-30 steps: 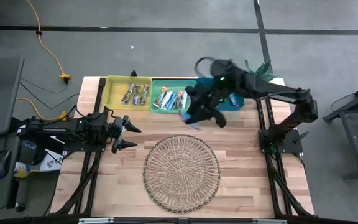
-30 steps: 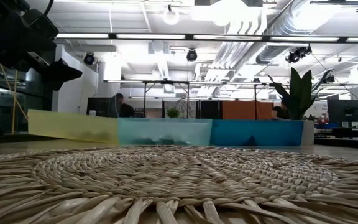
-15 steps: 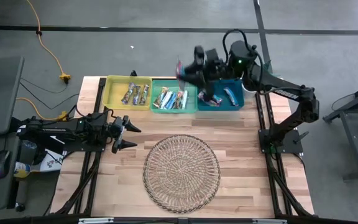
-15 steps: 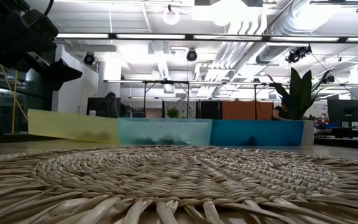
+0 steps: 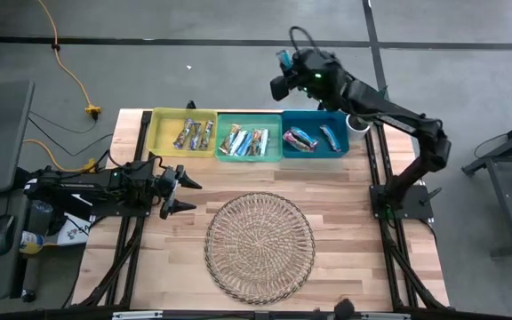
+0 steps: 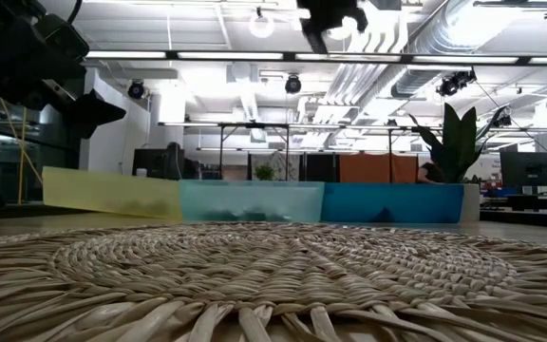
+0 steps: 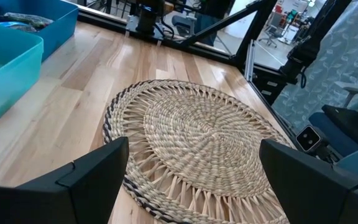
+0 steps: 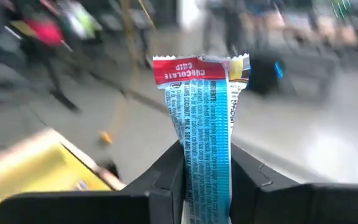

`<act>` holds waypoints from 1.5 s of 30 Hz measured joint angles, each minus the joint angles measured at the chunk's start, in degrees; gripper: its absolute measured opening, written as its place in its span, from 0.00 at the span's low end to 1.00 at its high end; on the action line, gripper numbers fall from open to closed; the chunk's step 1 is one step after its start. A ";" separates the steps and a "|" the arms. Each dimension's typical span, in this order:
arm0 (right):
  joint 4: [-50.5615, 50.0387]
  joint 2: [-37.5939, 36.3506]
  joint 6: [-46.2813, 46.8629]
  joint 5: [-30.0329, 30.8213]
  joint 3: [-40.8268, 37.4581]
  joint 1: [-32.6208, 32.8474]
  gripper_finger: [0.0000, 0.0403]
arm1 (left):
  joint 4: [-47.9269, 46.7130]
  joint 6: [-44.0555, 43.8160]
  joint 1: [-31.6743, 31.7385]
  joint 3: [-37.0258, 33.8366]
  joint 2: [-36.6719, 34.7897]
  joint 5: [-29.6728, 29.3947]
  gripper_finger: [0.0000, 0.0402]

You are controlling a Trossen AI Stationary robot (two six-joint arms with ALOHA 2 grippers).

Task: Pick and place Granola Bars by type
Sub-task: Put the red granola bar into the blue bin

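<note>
Clamped on a glossy light blue-white wrapped granola bar (image 8: 205,130), the right gripper (image 5: 283,60) has swung sideways to hang beyond the bins' far edge, so no drop yet. Nearer, the left gripper (image 5: 185,184) waits spread wide beside the round woven wicker tray (image 5: 260,246); farther off, other crinkly bars lie sorted in smooth yellow (image 5: 157,133), teal (image 5: 249,115) and blue plastic bins (image 5: 314,116).

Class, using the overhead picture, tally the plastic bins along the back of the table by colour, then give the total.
Yellow bin: 1
Teal bin: 1
Blue bin: 1
Total: 3
</note>
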 joint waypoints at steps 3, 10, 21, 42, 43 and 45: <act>-8.63 3.05 6.26 -0.03 0.00 -2.74 0.19 | 0.02 -0.01 0.00 -0.01 -0.02 0.01 0.89; -25.95 11.80 11.92 -3.03 0.00 -7.50 0.19 | 0.01 0.00 -0.01 -0.01 -0.01 0.02 0.89; -37.52 20.21 9.42 -7.35 -1.28 -8.83 0.19 | 0.02 -0.01 -0.01 -0.01 -0.01 0.05 0.89; -10.94 4.97 15.95 -14.85 -37.45 -12.38 0.19 | 0.01 -0.01 0.00 -0.01 -0.02 0.18 0.89; -10.05 4.67 16.21 -15.18 -38.08 -12.38 0.19 | 0.02 0.01 -0.01 -0.01 -0.02 0.18 0.89; -8.80 4.54 16.33 -15.62 -39.00 -12.36 0.20 | 0.02 0.01 0.00 0.00 -0.01 0.18 0.89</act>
